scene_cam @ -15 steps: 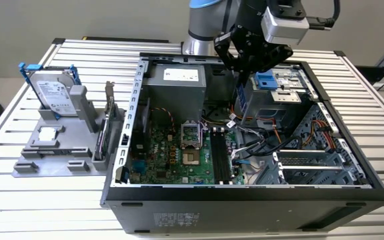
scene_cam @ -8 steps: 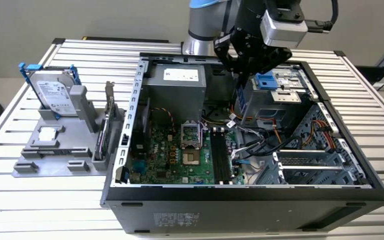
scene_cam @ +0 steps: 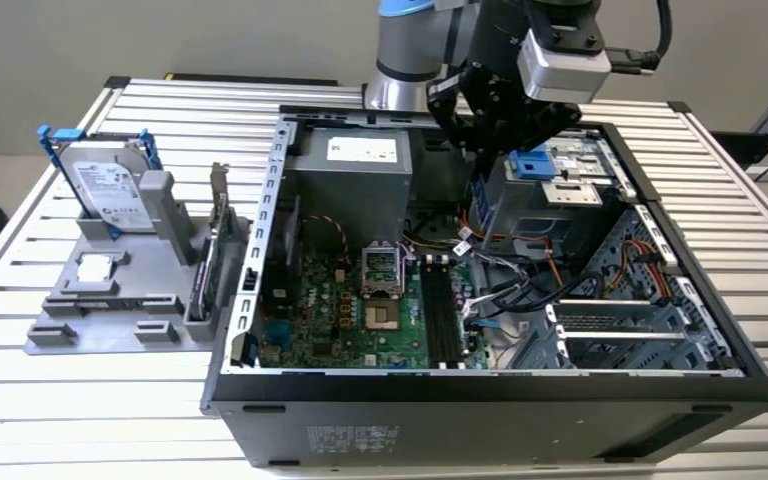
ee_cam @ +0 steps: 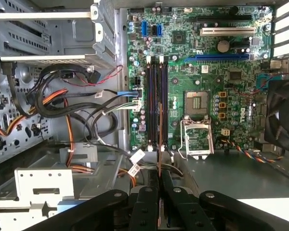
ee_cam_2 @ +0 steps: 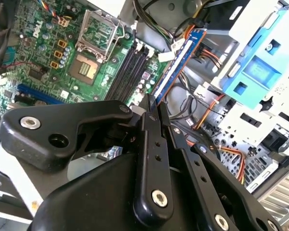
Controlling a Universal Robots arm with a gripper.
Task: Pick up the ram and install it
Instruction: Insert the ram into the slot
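Exterior view: my pincer (scene_cam: 478,140) hangs over the open computer case (scene_cam: 491,385), toward 1 o'clock of the motherboard (scene_cam: 344,310). The ram (scene_cam: 483,200) drops from it as a bluish strip, up in the air and well apart from the board. In the second wrist view my pincer (ee_cam_2: 151,102) is clamped narrow on one end of the ram (ee_cam_2: 180,60). The blue stick juts out past the fingers (ee_cam_2: 149,144), over the cables (ee_cam_2: 192,110) and beside the blue drive latch (ee_cam_2: 255,72). In the first wrist view the ram (ee_cam: 159,161) is edge-on, a thin line rising from my pincer (ee_cam: 159,180). It lines up with the long black memory slots (ee_cam: 156,101) without touching them. The CPU socket (ee_cam: 196,103) sits just beside those slots. Back in the exterior view, the slots (scene_cam: 440,315) lie at 6 o'clock from my pincer. At 9 o'clock of the case, on the slatted surface (scene_cam: 91,420), a grey holder (scene_cam: 104,300) carries the hard drive (scene_cam: 104,185) with blue rails. An upright card (scene_cam: 217,250) stands between the holder and the case.
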